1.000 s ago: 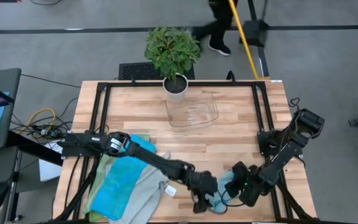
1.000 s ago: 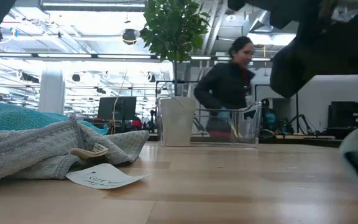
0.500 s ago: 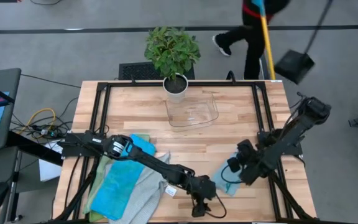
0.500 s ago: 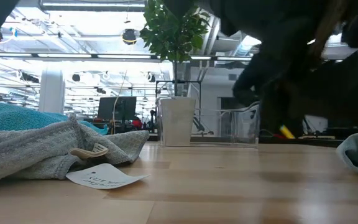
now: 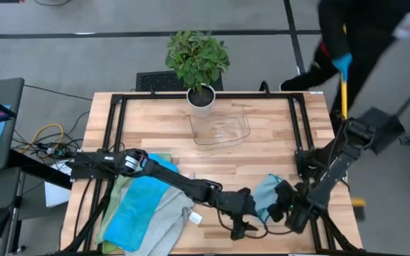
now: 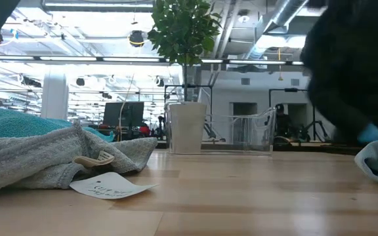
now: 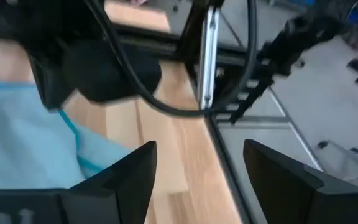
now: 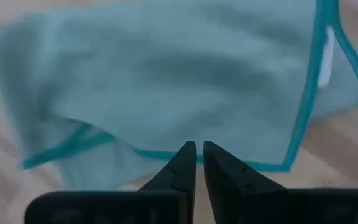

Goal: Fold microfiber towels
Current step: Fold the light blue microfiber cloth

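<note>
left gripper point(image 7: 194, 171) spread, empty, near table's front edge | right gripper point(image 8: 196, 155) pressed nearly together (nothing pinched), at hem of light grey teal-edged microfiber towel point(image 8: 166, 74) | pile of blue and grey towels point(image 5: 148, 210) at left

Robot lab: exposed ceiling ducts point(image 6: 268, 23), monitors point(image 6: 123, 113).

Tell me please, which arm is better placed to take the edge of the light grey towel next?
Probably the right. The right gripper sits at the teal hem of the light grey towel, fingers nearly shut. The left gripper is open, with the towel off to its side.
</note>
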Motion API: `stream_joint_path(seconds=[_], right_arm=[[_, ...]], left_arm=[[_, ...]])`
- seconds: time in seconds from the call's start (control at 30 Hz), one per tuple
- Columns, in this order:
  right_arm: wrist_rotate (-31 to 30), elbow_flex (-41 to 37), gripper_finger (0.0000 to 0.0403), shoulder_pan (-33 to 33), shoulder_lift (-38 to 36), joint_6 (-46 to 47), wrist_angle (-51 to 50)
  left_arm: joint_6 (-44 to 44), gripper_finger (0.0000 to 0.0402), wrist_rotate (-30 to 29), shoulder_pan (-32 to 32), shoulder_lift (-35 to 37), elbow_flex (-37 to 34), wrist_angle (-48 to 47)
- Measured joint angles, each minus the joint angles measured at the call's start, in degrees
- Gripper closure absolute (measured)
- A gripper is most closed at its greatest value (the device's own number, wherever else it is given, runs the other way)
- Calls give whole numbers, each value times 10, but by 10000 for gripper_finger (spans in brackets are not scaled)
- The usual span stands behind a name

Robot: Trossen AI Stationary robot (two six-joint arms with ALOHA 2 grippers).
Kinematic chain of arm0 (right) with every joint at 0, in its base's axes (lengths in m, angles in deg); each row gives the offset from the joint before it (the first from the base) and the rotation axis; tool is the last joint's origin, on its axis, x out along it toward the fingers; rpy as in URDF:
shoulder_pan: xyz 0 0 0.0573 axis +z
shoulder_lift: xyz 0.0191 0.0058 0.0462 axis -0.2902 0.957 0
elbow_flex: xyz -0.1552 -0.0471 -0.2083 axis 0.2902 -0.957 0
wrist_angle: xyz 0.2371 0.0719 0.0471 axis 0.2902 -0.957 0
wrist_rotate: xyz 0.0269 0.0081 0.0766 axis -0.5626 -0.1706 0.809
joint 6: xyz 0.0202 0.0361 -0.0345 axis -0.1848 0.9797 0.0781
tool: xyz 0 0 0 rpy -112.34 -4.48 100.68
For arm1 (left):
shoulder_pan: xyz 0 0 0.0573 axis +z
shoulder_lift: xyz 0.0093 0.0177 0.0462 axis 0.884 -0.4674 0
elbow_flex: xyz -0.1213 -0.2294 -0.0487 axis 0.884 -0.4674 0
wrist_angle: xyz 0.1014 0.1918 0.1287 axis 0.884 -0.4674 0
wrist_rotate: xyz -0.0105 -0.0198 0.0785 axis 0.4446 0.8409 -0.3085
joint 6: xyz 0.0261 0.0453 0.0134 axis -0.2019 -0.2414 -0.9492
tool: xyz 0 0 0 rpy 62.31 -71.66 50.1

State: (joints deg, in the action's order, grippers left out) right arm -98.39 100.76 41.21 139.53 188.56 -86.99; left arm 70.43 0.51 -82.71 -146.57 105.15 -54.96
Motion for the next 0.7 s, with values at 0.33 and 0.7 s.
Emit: stream_joint_path(seconds=[0.33, 0.7], right_arm=[[67, 0, 348, -21, 48, 37, -68], [26, -19, 348, -87, 8, 3, -147]], left_arm=[[27, 168, -56, 0, -61, -2, -1], [49, 168, -20, 15, -87, -2, 5]])
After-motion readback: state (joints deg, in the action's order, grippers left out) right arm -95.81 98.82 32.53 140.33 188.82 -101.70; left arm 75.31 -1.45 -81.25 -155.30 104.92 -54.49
